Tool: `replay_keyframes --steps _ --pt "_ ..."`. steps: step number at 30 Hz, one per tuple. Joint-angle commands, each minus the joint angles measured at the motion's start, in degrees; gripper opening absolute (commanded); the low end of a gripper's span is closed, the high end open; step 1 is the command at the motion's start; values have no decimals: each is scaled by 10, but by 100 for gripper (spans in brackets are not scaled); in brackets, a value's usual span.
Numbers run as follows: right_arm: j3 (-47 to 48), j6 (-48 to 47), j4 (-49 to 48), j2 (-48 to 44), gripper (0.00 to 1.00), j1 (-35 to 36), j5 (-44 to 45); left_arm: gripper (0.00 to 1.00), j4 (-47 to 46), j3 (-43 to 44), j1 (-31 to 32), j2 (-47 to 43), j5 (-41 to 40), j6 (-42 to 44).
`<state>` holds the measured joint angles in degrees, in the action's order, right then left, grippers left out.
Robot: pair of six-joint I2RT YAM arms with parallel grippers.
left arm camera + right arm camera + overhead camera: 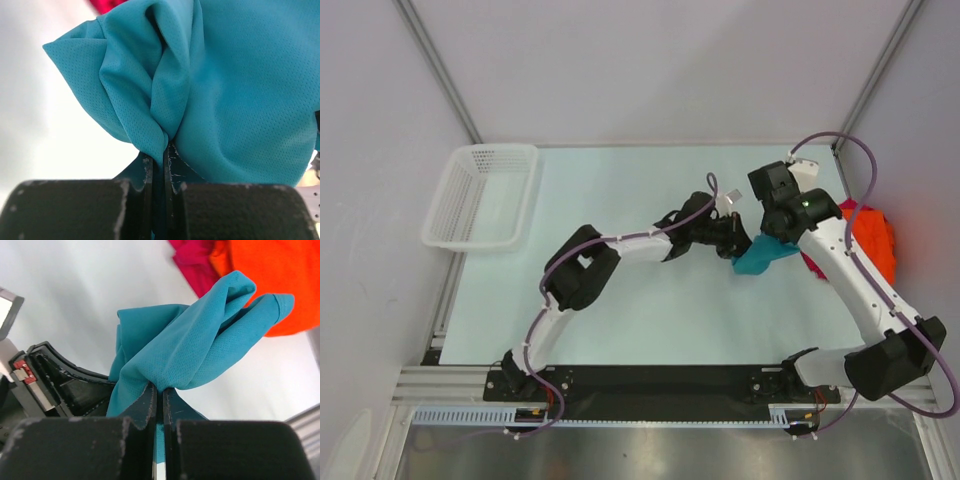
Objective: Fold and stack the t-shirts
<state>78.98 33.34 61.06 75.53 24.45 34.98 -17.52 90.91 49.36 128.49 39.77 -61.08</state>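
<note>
1. Your left pincer (159, 157) is clamped tight on a gathered fold of the teal-blue t-shirt (240, 100). In its wrist view the cloth bunches up out of the thin slit between the fingers and fills most of the picture from 12 to 3 o'clock.
2. Your right pincer (160, 390) is closed on the same shirt. A pinch of teal cloth is caught between its fingers, and the rest twists away toward 1 o'clock.
3. Seen from above, the two pincers meet almost tip to tip. The left reaches in from 9 o'clock and the right comes down from 12 o'clock. The teal shirt is crumpled in a small bundle between them and spills out toward 4 o'clock.
4. You cannot tell from above whether that bundle is clear of the worktop (650, 310) or resting on it. It lies at about 3 o'clock from the worktop's middle, near the right edge.
5. The bright orange t-shirt (875, 235) lies in a heap at 3 o'clock of the teal one, against the right edge. Your right arm crosses in front of it.
6. The magenta-red t-shirt (812, 265) shows at the orange heap's 9 o'clock side, touching it, just beside the teal bundle.
7. The white mesh basket (480, 195) stands upright at the 10 o'clock corner, well apart from all three shirts.
</note>
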Motion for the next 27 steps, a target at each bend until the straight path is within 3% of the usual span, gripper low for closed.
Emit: replay_keyframes --steps 1,4,12,27 --pt "43 -26 36 -24 0 -30 66 0 -96 67 44 74 37 -69" --pt "50 -36 70 -32 0 -52 88 0 -129 116 64 117 39 -123" --pt "45 -136 85 -84 0 -192 54 0 -120 201 82 166 23 -130" --pt "28 -157 43 -71 0 -240 -31 0 -96 221 80 157 -3 -118"
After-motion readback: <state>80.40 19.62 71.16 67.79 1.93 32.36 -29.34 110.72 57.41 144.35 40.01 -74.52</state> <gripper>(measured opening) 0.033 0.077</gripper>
